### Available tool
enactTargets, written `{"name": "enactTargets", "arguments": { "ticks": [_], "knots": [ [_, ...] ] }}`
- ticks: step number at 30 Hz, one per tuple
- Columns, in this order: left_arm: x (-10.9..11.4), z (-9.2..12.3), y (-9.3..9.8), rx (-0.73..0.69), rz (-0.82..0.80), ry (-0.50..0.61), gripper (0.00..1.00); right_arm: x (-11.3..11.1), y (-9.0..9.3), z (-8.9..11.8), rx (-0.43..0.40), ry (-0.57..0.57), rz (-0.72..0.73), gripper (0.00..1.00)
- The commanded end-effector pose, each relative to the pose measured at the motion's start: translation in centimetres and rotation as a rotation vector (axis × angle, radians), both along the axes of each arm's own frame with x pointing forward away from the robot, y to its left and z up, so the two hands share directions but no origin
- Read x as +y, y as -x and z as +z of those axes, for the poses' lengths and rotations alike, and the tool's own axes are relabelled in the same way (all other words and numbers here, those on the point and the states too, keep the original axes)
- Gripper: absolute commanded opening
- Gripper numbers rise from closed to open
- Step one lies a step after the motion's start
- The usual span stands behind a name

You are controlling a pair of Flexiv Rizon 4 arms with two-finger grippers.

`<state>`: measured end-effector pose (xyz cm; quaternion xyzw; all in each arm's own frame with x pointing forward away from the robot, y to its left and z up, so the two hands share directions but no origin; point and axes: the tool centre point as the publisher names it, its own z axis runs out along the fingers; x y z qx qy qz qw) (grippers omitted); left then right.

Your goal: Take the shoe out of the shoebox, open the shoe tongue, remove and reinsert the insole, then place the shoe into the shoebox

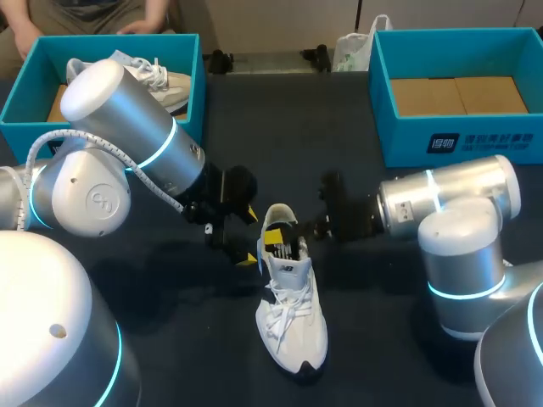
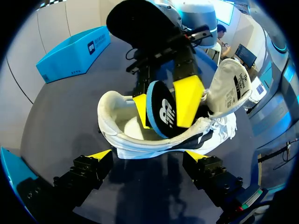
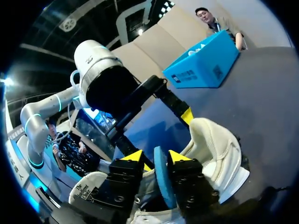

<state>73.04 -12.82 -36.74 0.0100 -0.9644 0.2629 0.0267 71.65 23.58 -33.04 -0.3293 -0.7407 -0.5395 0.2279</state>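
A white shoe (image 1: 293, 326) lies on the dark table, toe toward me, its tongue (image 2: 231, 88) folded back. A blue-edged black insole (image 2: 161, 109) stands on edge in the shoe's opening. My right gripper (image 1: 284, 242) reaches into that opening from the right. The insole (image 3: 161, 179) sits between its yellow fingers, which stand slightly apart from it, and the gripper is closing. My left gripper (image 2: 148, 156) is wide open at the heel side of the shoe (image 2: 126, 135), touching nothing. In the head view the left gripper (image 1: 249, 237) is just left of the heel.
A blue shoebox (image 1: 191, 64) at the back left holds another white shoe (image 1: 165, 80). A second blue shoebox (image 1: 407, 140) at the back right shows only its cardboard floor. My left arm (image 1: 127, 110) leans over the table's left half.
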Motion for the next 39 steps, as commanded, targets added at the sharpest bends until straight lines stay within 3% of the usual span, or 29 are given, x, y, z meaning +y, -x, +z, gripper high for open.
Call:
{"name": "enactTargets", "arguments": {
  "ticks": [1, 6, 15, 17, 20, 23, 33, 39],
  "knots": [
    [0.0, -0.1, 0.0, 0.000, -0.001, 0.000, 1.00, -0.2, -1.0, -0.5, 0.011, -0.006, 0.007, 0.00],
    [0.0, -0.1, 0.0, 0.000, -0.001, 0.000, 1.00, -0.4, -1.0, -1.6, 0.042, -0.012, -0.007, 0.00],
    [0.0, -0.1, 0.0, 0.000, -0.001, 0.000, 1.00, -0.1, 1.2, -3.4, 0.103, -0.027, -0.041, 0.00],
    [0.0, -0.1, 0.0, 0.000, -0.001, 0.000, 1.00, 0.1, 1.3, -3.1, 0.095, -0.019, -0.046, 0.03],
    [0.0, -0.1, 0.0, 0.000, -0.001, 0.000, 1.00, 0.2, 1.1, -2.2, 0.075, 0.000, -0.037, 0.32],
    [0.0, -0.1, 0.0, 0.000, -0.001, 0.000, 1.00, 0.0, 0.9, -1.3, 0.061, 0.026, -0.032, 0.43],
    [0.0, -0.1, 0.0, 0.000, -0.001, 0.000, 1.00, -1.2, 0.1, 1.2, 0.043, 0.096, 0.016, 0.44],
    [0.0, -0.1, 0.0, 0.000, -0.001, 0.000, 1.00, -2.0, -0.7, 2.0, 0.085, 0.143, 0.093, 0.44]
  ]
}}
